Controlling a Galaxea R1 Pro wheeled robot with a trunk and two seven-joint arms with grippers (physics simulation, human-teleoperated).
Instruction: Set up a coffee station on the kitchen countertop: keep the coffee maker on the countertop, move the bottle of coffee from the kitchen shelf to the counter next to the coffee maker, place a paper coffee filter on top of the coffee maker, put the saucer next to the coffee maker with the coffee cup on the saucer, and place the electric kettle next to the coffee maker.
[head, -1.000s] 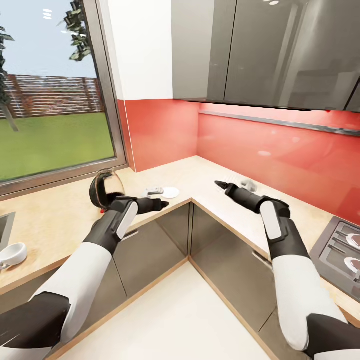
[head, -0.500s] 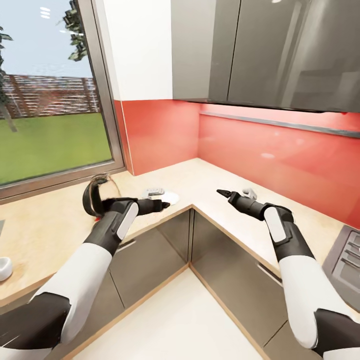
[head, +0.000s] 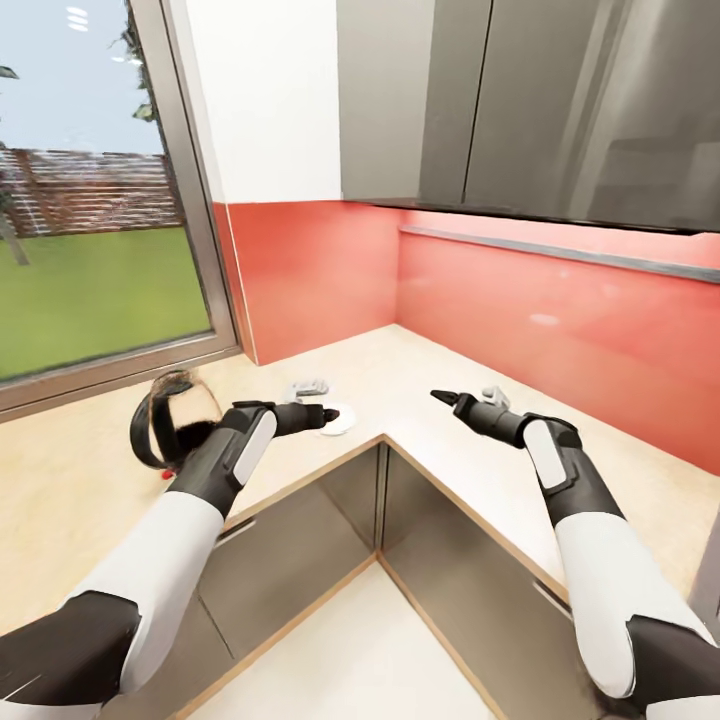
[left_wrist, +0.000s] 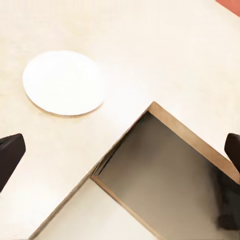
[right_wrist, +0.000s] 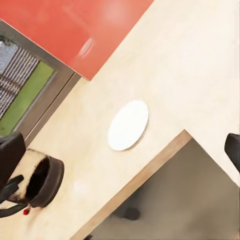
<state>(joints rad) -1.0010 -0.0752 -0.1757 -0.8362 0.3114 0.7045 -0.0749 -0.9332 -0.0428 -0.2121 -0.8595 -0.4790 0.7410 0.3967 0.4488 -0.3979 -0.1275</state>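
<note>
The camera has moved in closer since a second ago: the hob and the cup near the sink have slid out of view, and the kettle now sits further left in the head view.

The desk is a pale tan, wood-look top, L-shaped, wrapping an inner corner over glossy grey cabinet fronts, with a smooth red backsplash behind. One saucer, a flat round plain white disc, lies near the desk's front edge, just beside the inner corner notch. One kettle, round-bellied dark-tinted glass with a black loop handle, stands upright further along the window-side run of the desk; in the right wrist view its black base is on the side toward the saucer, well apart from it.

The left gripper hovers over the saucer, jaws spread wide. The right gripper hangs over the other run of the desk, near its front edge, jaws also spread.
</note>
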